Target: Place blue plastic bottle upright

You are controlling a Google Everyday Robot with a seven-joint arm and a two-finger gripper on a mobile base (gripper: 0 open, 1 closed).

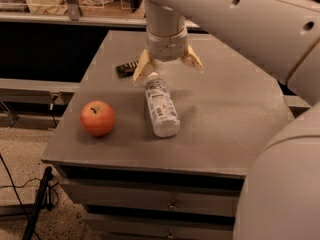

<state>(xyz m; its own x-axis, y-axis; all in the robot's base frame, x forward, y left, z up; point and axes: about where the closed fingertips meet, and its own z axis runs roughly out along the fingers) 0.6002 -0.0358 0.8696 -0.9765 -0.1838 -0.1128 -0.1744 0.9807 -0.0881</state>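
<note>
While the blue plastic bottle (161, 106) lies sideways on the desk (230, 109), the end effector (168, 70) hovers over its capped end. Its 2 fingers (142, 71) are spread wide, holding nothing.

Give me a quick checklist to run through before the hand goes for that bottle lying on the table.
1. The blue plastic bottle is upright: not ok, it lies on its side.
2. The hand is open: ok.
3. The hand is centred over the bottle's cap end: not ok, the cap is nearer one finger.
4. The apple is apart from the bottle: ok.
5. The dark remote is out of the hand's way: cannot tell.
6. The bottle is well inside the table edges: ok.
</note>
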